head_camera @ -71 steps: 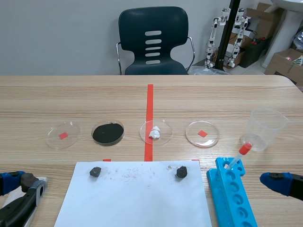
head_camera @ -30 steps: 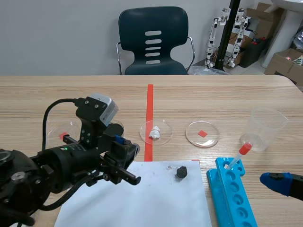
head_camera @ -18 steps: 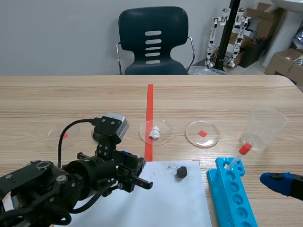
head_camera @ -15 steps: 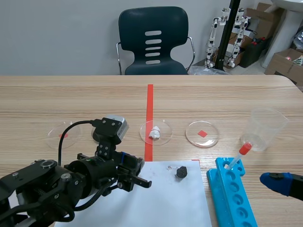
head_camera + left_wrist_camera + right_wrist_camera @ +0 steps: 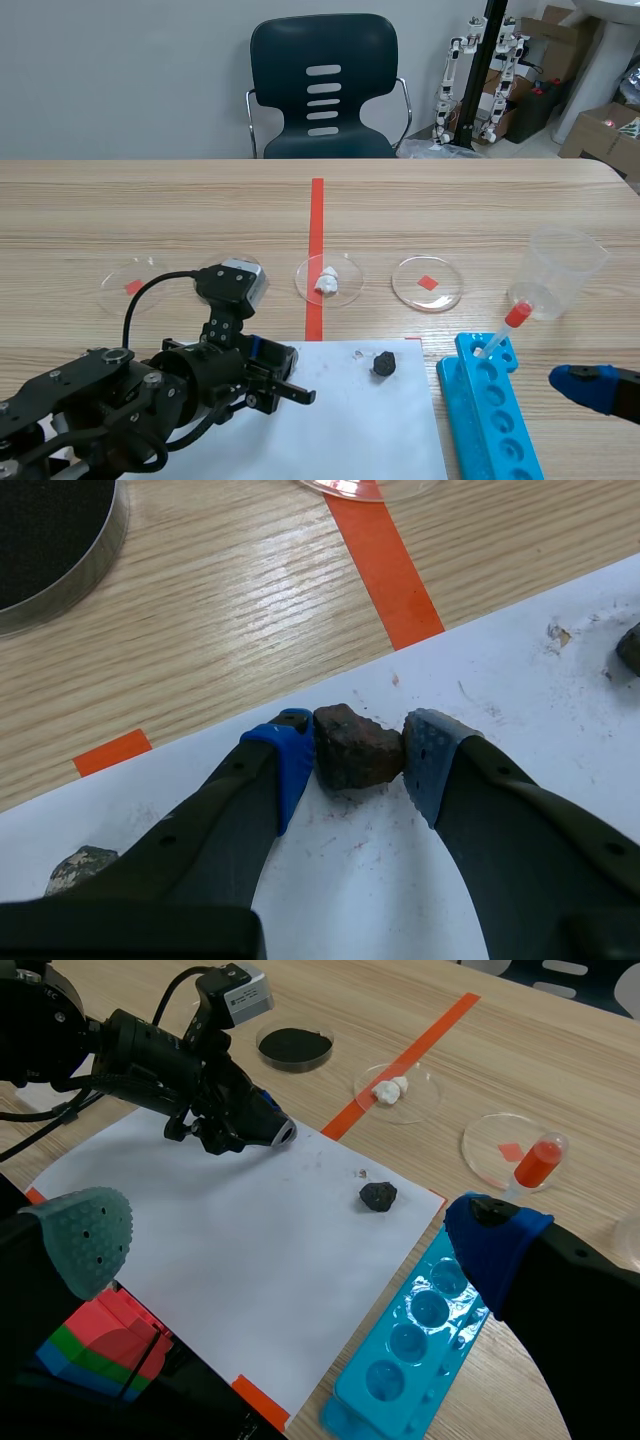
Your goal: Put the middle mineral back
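A brown mineral [image 5: 357, 746] is pinched between the blue pads of my left gripper [image 5: 360, 765], low over the white paper [image 5: 380, 880] near its far edge; I cannot tell whether it touches. In the scene view the left gripper [image 5: 291, 389] sits over the paper's [image 5: 340, 430] middle, and its arm hides that mineral. A grey mineral [image 5: 80, 868] lies beside the left finger. A dark mineral [image 5: 383, 366] lies at the paper's far right. My right gripper [image 5: 290, 1245] is open and holds nothing, near the table's front right.
Beyond the paper stand a clear dish [image 5: 130, 285], a dish of black powder [image 5: 50, 540], a dish with white lumps [image 5: 328, 280] and a dish with a red square [image 5: 428, 283]. At the right are a blue rack [image 5: 495, 410], a red-capped dropper [image 5: 505, 328] and a plastic beaker [image 5: 562, 272].
The left arm came in from the lower left, swung over the paper and has sunk lower toward its middle. The right arm has kept still.
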Available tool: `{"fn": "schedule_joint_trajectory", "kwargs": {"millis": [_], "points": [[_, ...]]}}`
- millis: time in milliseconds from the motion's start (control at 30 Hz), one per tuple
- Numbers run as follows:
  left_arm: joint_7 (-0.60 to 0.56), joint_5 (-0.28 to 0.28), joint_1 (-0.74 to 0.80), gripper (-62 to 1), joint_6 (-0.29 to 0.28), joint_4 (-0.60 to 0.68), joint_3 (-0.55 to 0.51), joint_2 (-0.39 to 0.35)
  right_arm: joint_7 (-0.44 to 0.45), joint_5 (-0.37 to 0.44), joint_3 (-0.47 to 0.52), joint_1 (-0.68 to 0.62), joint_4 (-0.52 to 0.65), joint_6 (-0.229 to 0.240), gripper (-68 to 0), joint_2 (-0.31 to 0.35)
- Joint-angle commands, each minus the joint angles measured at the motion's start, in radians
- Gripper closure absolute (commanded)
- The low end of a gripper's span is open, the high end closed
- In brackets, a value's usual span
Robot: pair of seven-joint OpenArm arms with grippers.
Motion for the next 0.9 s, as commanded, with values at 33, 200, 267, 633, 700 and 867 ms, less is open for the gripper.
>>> {"fn": "schedule_joint_trajectory", "kwargs": {"millis": [33, 200, 267, 633, 700, 867], "points": [[-0.003, 0.001, -0.005, -13.6, -0.005, 0.011, -0.002, 0.007, 0.015, 0.008, 0.003, 0.001, 0.024, 0.003, -67.9, 0.0], [-0.022, 0.001, -0.005, -32.9, -0.007, 0.011, -0.002, 0.007, 0.015, 0.008, 0.003, 0.001, 0.024, 0.003, -67.9, 0.0], [-0.034, 0.001, -0.004, -41.3, -0.007, 0.011, -0.002, 0.007, 0.015, 0.008, 0.003, 0.001, 0.024, 0.003, -67.9, 0.0], [-0.143, 0.0, 0.051, -62.3, -0.006, 0.074, -0.002, -0.023, 0.015, 0.008, 0.003, 0.001, 0.024, 0.003, -67.9, 0.0], [-0.179, 0.001, 0.074, -62.3, -0.006, 0.107, -0.002, -0.039, 0.015, 0.008, 0.003, 0.001, 0.024, 0.003, -67.9, 0.0], [-0.193, 0.001, 0.107, -62.3, -0.006, 0.177, -0.002, -0.081, 0.015, 0.008, 0.003, 0.001, 0.024, 0.003, -67.9, 0.0]]}}
